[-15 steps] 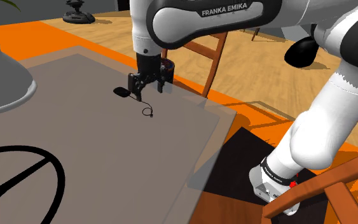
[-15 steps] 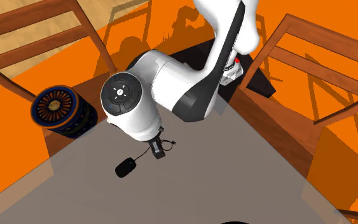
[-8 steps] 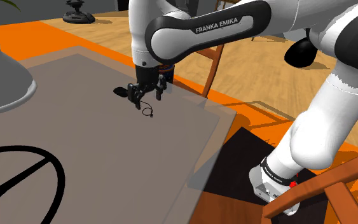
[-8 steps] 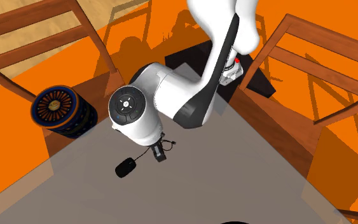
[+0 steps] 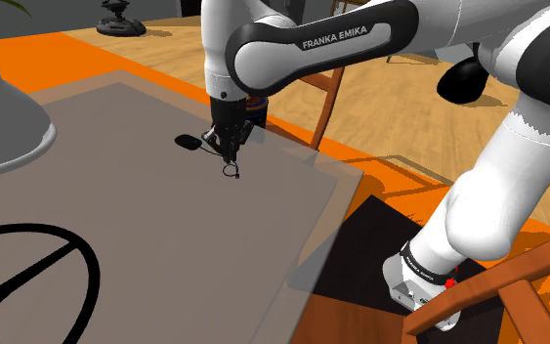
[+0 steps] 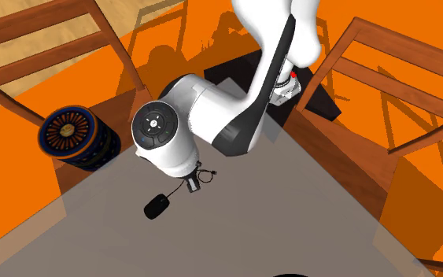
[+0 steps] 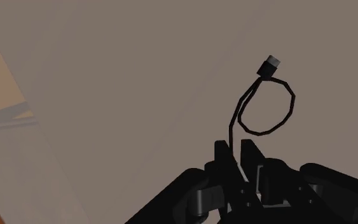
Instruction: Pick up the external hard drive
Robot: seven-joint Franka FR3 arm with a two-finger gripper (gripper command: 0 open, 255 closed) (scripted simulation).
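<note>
Gripper (image 7: 235,147) fingers pinch the black cable (image 7: 270,67); in the shoulder view, the external hard drive (image 5: 187,142) lies at its 9 o'clock.

A smooth, matt grey-brown surface is shown on the table (image 5: 146,225). Brown wood with a slight sheen is seen on the chair (image 5: 531,264) at 4 o'clock in the shoulder view, and pale planked wood on the floor (image 5: 390,107) at 1 o'clock. The arm (image 5: 517,186) is cased in smooth white shells on which soft highlights are caught. The gripper (image 7: 236,145), the external hard drive (image 5: 187,143) and its thin cable (image 7: 271,66) are rendered plain black; their material cannot be told.
</note>
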